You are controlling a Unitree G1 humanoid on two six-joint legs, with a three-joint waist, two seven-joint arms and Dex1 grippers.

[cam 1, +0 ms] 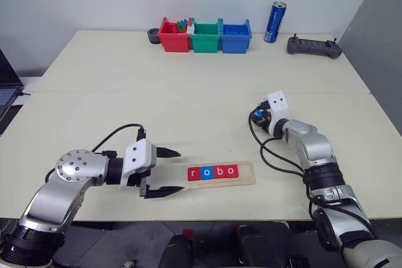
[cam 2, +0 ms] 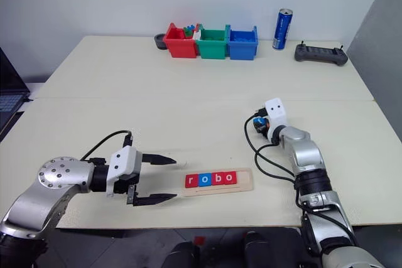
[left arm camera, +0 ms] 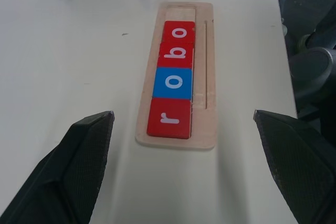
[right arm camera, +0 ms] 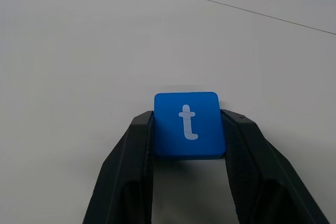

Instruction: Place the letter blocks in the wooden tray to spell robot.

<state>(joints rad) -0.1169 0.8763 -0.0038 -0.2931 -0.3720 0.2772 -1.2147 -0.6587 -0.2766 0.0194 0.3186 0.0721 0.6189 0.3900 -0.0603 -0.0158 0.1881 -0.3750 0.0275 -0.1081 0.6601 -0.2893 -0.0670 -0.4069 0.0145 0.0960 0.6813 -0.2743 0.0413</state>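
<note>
The right gripper [right arm camera: 189, 129] is squeezing the blue t block [right arm camera: 189, 124] between its two fingers [right arm camera: 131, 156]. One finger is pressing on each side edge of the block, and the flat face with the white letter is showing between them. The block is sitting at the very tips of the fingers, on the table [right arm camera: 79, 51].

The block looks small, flat, hard and light. It will not bend or break easily. Its sides look smooth, so it could slip or twist if the fingers are only pinching a thin bit of edge. Holding it by the two side edges, near the middle, looks like the best way.

The left gripper [cam 1: 164, 172] is holding nothing, and its fingers are spread wide. The tray [left arm camera: 207, 66] is lying just past those fingertips, between them. Four blocks [left arm camera: 176, 72] are sitting in it, spelling "robo". The far end of the tray is bare, and the t probably belongs there.
</note>
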